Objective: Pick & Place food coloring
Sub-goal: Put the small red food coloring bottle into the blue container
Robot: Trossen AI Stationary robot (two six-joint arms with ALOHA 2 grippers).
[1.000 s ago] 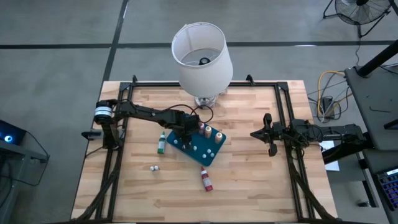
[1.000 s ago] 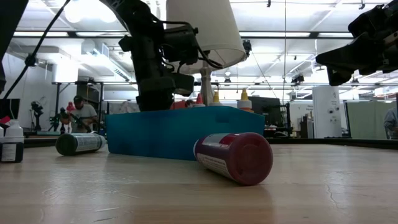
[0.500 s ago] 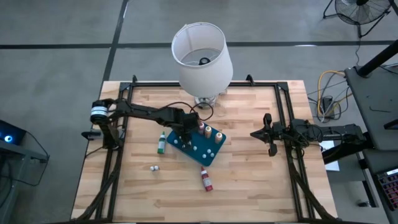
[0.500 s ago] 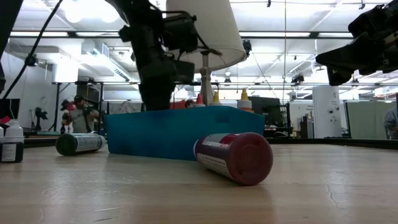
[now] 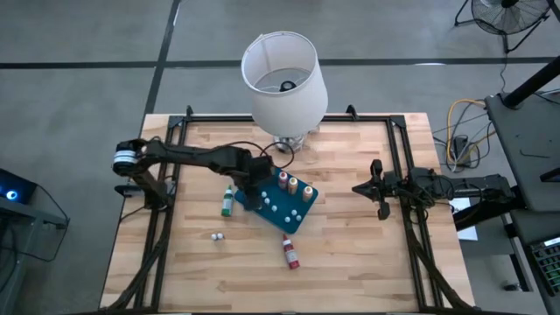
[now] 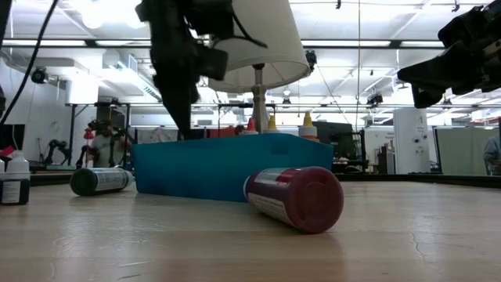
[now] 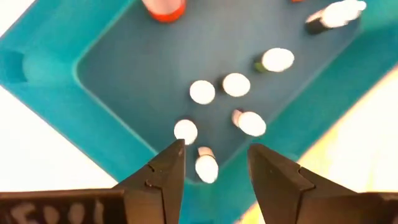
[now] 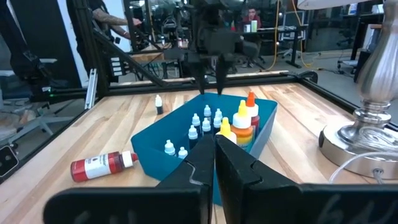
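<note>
— Where are the food coloring bottles (image 8: 244,121) right now?

— Most stand upright inside the teal tray (image 5: 299,219), which sits askew near the middle of the table (image 5: 350,262). The tall yellow and orange ones line the tray's edge nearest the lamp (image 5: 282,83); the small white-capped ones (image 7: 202,92) cluster on the tray floor. A green bottle (image 5: 227,202) lies on the wood just beside the tray's left edge, and a red bottle (image 5: 290,253) lies near its front corner.

— And the grippers?

— The left gripper (image 7: 214,163) hangs over the tray's left end with its fingers parted and nothing between them. The right gripper (image 8: 214,163) waits by the table's right edge, fingers pressed together and empty.

— How would a bottle handle?

— I'd judge them light, with soft, squeezable plastic walls — pinch too hard and the body may give or slip. Take the lying ones across the middle of the body, since round sides will roll; take the upright ones below the narrow cap.

— Any writing?

— The red bottle carries a pale label, but no words can be made out; same for the green one.
</note>
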